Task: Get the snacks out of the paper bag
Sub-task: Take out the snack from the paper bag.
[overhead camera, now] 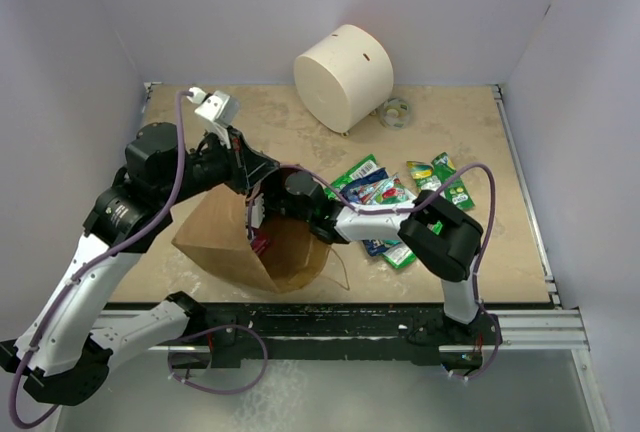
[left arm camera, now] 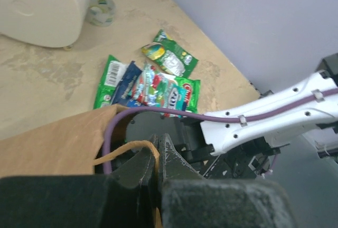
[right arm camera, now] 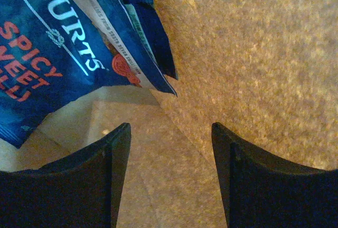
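The brown paper bag [overhead camera: 225,242] lies on its side at the table's front left, mouth facing right. My left gripper [overhead camera: 252,195] is shut on the bag's thin handle [left arm camera: 127,148] at the mouth's upper rim; it shows in the left wrist view [left arm camera: 157,141]. My right arm reaches into the mouth, its gripper hidden there from above. In the right wrist view the right gripper [right arm camera: 169,133] is open and empty inside the bag, just below a dark blue packet [right arm camera: 47,54] lying on the brown paper [right arm camera: 253,54]. Several green and blue packets [overhead camera: 385,192] lie on the table right of the bag, also in the left wrist view [left arm camera: 158,83].
A big white cylinder [overhead camera: 343,76] stands at the back, with a small clear tape roll [overhead camera: 396,112] beside it. Walls close in on the table at the left, back and right. The right arm's white link [left arm camera: 274,114] crosses in front of the bag mouth.
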`<move>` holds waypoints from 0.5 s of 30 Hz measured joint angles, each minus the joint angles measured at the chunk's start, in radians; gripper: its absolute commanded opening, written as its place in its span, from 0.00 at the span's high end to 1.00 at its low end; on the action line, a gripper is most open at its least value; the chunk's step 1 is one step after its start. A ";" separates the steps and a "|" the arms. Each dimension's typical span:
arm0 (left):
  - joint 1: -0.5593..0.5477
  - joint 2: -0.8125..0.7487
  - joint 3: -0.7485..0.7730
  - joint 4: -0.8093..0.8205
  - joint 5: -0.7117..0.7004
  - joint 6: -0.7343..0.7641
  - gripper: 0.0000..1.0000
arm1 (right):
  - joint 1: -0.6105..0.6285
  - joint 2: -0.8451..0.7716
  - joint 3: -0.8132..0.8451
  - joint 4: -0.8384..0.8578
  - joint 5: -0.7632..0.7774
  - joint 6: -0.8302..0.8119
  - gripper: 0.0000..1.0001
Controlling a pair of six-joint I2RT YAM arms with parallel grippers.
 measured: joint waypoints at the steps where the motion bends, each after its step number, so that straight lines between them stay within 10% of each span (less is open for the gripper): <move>1: 0.000 0.004 0.007 -0.014 -0.020 0.000 1.00 | 0.002 0.000 0.000 -0.003 0.015 -0.005 0.35; 15: 0.000 -0.032 0.040 -0.089 -0.232 0.000 1.00 | 0.034 -0.310 -0.141 -0.278 0.009 -0.141 0.33</move>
